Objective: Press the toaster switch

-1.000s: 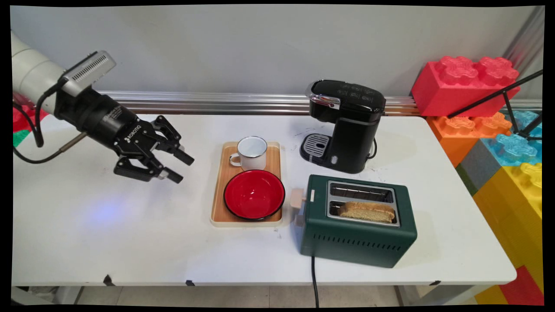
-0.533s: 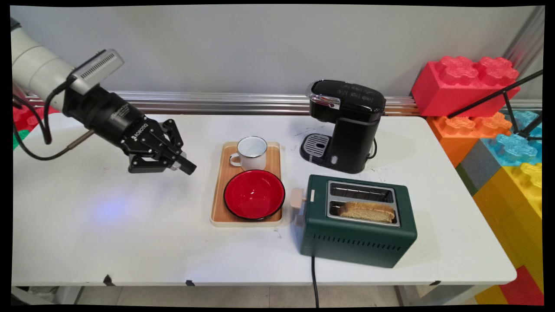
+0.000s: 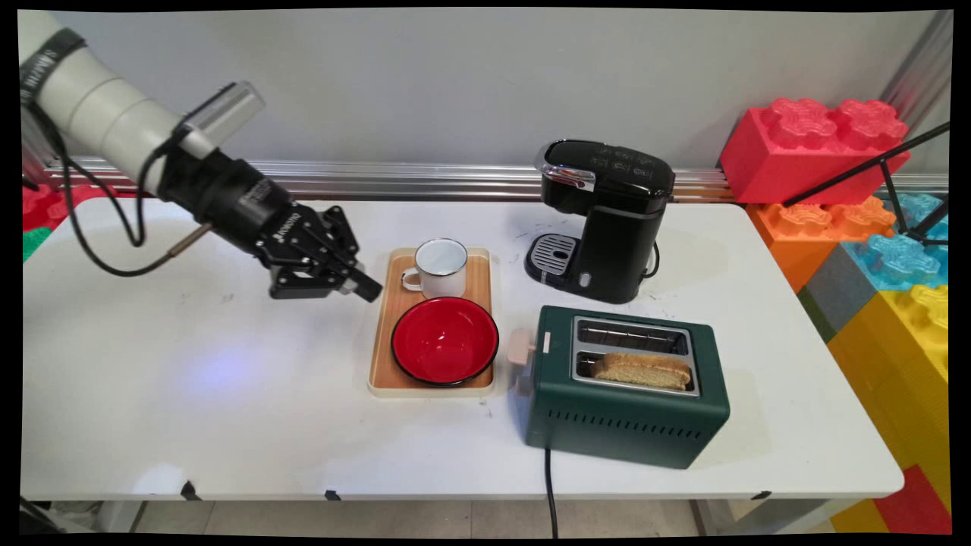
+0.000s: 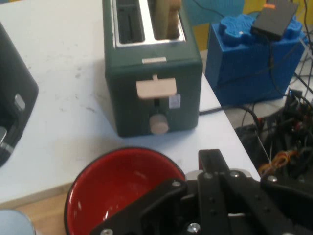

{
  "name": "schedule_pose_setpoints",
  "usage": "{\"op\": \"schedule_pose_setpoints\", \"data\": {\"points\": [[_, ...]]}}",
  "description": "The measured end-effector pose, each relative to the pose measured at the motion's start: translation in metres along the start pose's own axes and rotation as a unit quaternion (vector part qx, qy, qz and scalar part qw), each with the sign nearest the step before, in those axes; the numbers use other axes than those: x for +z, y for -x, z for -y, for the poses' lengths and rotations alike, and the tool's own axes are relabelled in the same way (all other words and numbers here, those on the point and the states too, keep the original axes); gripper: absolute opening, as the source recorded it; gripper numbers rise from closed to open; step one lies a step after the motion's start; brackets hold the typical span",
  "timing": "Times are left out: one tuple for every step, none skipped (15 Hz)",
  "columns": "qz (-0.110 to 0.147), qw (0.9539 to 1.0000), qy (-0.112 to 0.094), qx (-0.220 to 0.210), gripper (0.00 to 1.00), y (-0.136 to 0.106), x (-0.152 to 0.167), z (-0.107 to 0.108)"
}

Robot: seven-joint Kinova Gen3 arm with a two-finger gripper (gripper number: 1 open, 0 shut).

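My black gripper (image 3: 368, 288) hangs shut and empty above the table, its tip at the left edge of the wooden tray (image 3: 385, 315). On that tray stand a white enamel mug (image 3: 438, 268) and a red bowl (image 3: 444, 340). In the hand view the gripper (image 4: 208, 161) rises from the bottom edge with its fingers together to the right of the red bowl (image 4: 117, 183). Beyond the bowl stands the green toaster (image 4: 151, 73) with its beige lever (image 4: 155, 88) facing me.
A green toaster (image 3: 626, 383) with a bread slice (image 3: 643, 370) in its near slot stands right of the tray. Behind it is a black coffee machine (image 3: 603, 218). Big toy bricks (image 3: 815, 148) are stacked past the table's right end.
The gripper went from open to shut and moved right, from the table's left part to the tray's left edge.
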Motion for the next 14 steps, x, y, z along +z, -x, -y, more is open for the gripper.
{"op": "schedule_pose_setpoints", "data": {"points": [[-0.002, 1.0, -0.001, -0.004, 0.0, -0.004, 0.008, 0.002], [-0.005, 1.0, -0.002, -0.007, 0.0, -0.009, 0.017, 0.004], [-0.007, 0.9999, -0.003, -0.009, 0.0, -0.012, 0.024, 0.006], [-0.009, 0.9999, -0.003, -0.012, 0.0, -0.016, 0.033, 0.007], [-0.012, 0.9998, -0.005, -0.014, 0.0, -0.019, 0.042, 0.009], [-0.014, 0.9998, -0.006, -0.016, 0.0, -0.021, 0.05, 0.01], [-0.016, 0.9997, -0.007, -0.018, 0.0, -0.024, 0.06, 0.012], [-0.018, 0.9996, -0.008, -0.02, 0.0, -0.026, 0.07, 0.012], [-0.02, 0.9995, -0.009, -0.023, 0.0, -0.027, 0.079, 0.013], [-0.022, 0.9994, -0.009, -0.024, 0.0, -0.028, 0.087, 0.014], [-0.023, 0.9993, -0.01, -0.026, 0.0, -0.029, 0.095, 0.015], [-0.024, 0.9992, -0.011, -0.028, 0.0, -0.03, 0.104, 0.016], [-0.025, 0.9992, -0.012, -0.029, 0.0, -0.03, 0.109, 0.017], [-0.025, 0.9991, -0.013, -0.031, 0.0, -0.03, 0.116, 0.018]]}}
